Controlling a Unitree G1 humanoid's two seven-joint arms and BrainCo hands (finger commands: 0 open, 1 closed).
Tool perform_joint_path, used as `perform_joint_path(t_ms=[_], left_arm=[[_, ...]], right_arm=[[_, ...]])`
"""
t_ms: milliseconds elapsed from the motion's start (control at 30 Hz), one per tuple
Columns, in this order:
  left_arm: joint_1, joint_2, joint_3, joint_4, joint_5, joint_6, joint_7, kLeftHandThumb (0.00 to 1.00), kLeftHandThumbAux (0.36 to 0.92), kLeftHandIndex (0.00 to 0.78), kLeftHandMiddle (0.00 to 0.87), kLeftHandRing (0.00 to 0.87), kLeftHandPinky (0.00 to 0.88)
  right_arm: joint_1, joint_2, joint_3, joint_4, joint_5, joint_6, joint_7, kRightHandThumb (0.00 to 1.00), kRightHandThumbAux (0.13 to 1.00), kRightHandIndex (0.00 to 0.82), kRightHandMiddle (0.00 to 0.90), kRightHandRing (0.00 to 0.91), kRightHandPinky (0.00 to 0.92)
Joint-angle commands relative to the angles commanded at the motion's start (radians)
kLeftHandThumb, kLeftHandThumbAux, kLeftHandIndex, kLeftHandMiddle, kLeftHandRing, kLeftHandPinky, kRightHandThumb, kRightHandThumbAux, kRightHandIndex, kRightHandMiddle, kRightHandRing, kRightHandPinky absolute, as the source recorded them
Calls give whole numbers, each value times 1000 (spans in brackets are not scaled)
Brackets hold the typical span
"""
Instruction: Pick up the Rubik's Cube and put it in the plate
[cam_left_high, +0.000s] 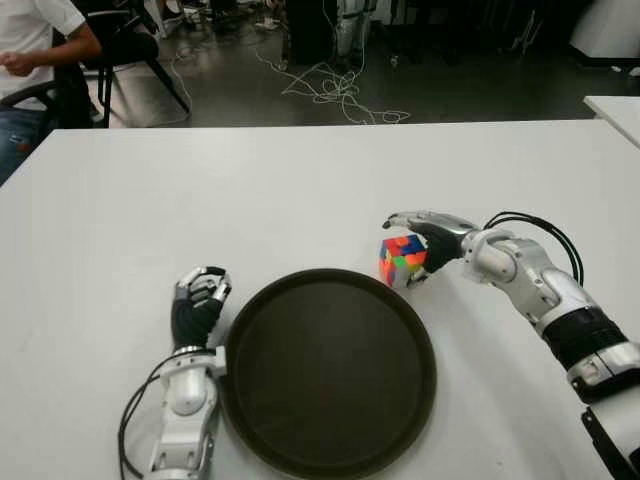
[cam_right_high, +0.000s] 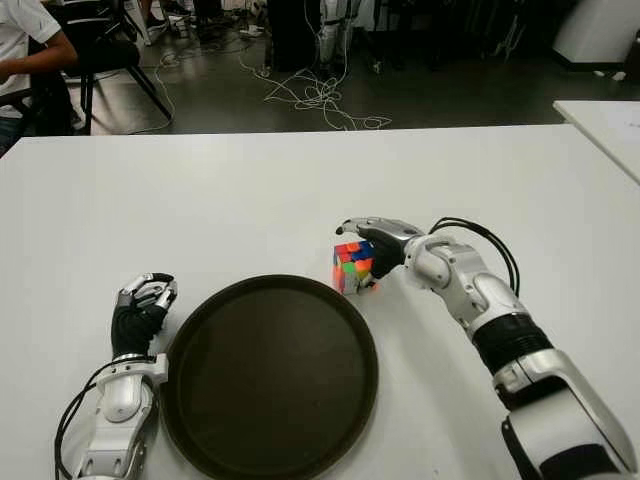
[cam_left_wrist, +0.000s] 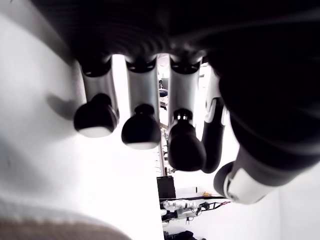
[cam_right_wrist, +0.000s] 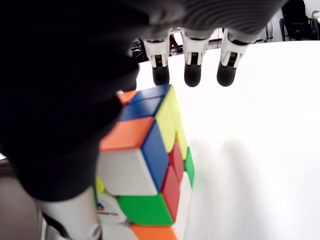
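Beside the plate (cam_left_high: 330, 375), the right hand (cam_left_high: 432, 238) cups open fingers over the Rubik's Cube (cam_left_high: 402, 260)

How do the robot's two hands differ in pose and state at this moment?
The right hand reaches over the Rubik's Cube just beyond the plate, fingers extended past it, not closed. The left hand shows left of the plate, fingers curled, holding nothing. Both are over the white table.

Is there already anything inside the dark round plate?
Nothing lies in the plate. The Rubik's Cube is outside, past its far rim, with the right hand over and beside it. What lies under the plate is covered.
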Motion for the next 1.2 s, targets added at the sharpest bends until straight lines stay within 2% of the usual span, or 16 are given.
perform_joint_path(t_ms=[467,767,1200], left_arm=[[13,-17,2,-37,-9,42,-2,704,706,443,808,833,841],[30,-23,-8,-85,8,88,1,703,707,443,805,832,840],[29,-24,-6,-89,3,102,5,705,706,443,800,827,833]], right_arm=[[-15,-5,11,14,-12,-7,0,0,874,0,0,0,0],[-30,-4,23,35,-28,-7,-4,0,859,0,0,0,5],[-37,6,28,47,-28,0,1,0,883,0,0,0,0]])
